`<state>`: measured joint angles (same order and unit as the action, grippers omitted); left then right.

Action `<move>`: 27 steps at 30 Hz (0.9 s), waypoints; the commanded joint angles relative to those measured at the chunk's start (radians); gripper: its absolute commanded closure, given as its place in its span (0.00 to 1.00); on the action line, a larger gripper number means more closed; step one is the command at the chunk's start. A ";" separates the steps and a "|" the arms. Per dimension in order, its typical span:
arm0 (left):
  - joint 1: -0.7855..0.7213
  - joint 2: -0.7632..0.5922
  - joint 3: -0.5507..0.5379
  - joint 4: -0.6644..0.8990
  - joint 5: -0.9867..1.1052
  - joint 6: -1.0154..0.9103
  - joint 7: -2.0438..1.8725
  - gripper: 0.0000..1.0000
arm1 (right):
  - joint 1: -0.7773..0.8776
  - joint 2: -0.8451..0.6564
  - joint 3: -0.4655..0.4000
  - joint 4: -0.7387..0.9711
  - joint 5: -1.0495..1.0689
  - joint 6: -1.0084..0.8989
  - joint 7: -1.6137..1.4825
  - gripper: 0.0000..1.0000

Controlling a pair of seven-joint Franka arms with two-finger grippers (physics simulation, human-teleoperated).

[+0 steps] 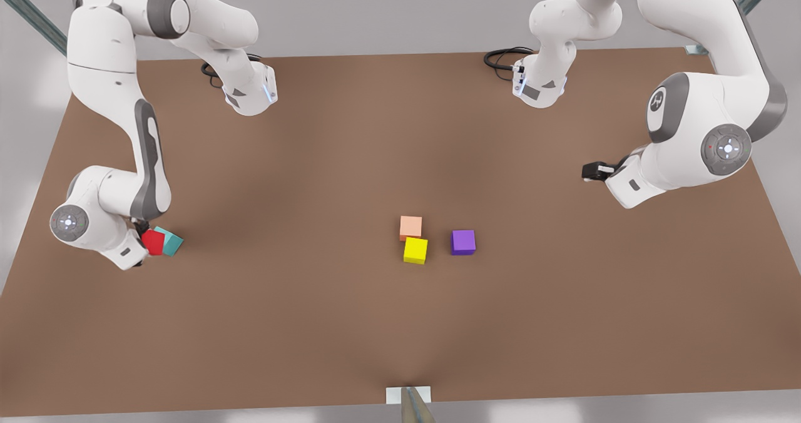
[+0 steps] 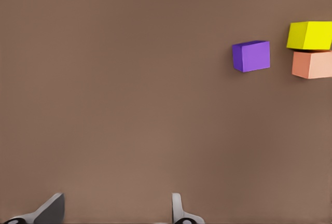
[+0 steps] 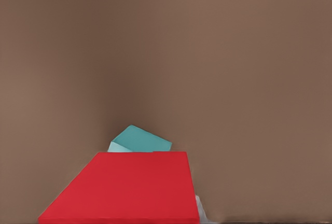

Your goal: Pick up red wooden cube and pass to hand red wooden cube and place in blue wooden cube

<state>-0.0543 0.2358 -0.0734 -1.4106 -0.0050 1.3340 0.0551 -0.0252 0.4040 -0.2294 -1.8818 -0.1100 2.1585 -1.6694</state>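
Right gripper sits low at the front view's left, near that edge of the brown surface; its fingers are clenched on the red cube. The red cube touches the teal cube just beside it, and the teal cube looks tilted. In the right wrist view the red cube is large and close, with the teal cube partly hidden behind it. Left gripper waits above the surface at the front view's right, well apart from all cubes; its fingers are released, nothing between them. Mid-surface cluster: salmon cube touching the yellow cube, purple cube near them but apart. Wide bare surface lies between the red/teal pair and this cluster, and between the cluster and the left gripper. No containers on the surface.
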 commanded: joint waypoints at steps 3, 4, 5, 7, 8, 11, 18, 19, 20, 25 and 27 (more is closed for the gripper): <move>0.001 -0.001 0.000 -0.001 -0.004 -0.013 -0.092 0.00 | -0.021 -0.027 -0.001 -0.062 -0.005 0.127 0.295 0.59; 0.002 -0.001 0.000 0.001 -0.004 -0.012 -0.092 0.00 | -0.030 -0.027 0.001 -0.077 -0.005 0.141 0.296 0.59; 0.002 -0.001 0.000 -0.001 -0.004 -0.012 -0.092 0.00 | -0.036 -0.027 -0.001 -0.097 -0.002 0.150 0.296 0.59; 0.002 -0.001 0.000 -0.001 -0.004 -0.012 -0.092 0.00 | -0.041 -0.028 -0.001 -0.123 0.001 0.158 0.296 0.59; 0.002 -0.001 0.000 -0.001 -0.004 -0.012 -0.092 0.00 | -0.044 -0.028 0.001 -0.132 0.003 0.162 0.296 0.59; 0.004 0.005 0.000 -0.001 -0.004 -0.012 -0.092 0.00 | -0.050 -0.025 0.001 -0.145 0.004 0.175 0.296 0.59; 0.004 0.005 0.000 -0.001 -0.003 -0.012 -0.092 0.00 | -0.056 -0.004 0.001 -0.161 0.007 0.222 0.300 0.59; 0.004 0.005 0.000 0.001 -0.003 -0.012 -0.092 0.00 | -0.058 -0.004 0.001 -0.161 0.007 0.222 0.300 0.59; 0.007 0.005 0.000 0.001 -0.003 -0.012 -0.092 0.00 | -0.062 -0.002 0.001 -0.161 0.006 0.224 0.300 0.58; 0.007 0.005 0.000 0.001 -0.003 -0.012 -0.092 0.00 | -0.062 0.007 0.001 -0.161 0.015 0.236 0.306 0.00; 0.007 0.005 0.000 0.001 -0.003 -0.012 -0.092 0.00 | -0.062 0.007 0.002 -0.161 0.015 0.236 0.304 0.00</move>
<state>-0.0468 0.2420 -0.0734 -1.4103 -0.0083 1.3229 -0.0165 -0.0874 0.4118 -0.2273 -2.0437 -0.0965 2.3821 -1.4373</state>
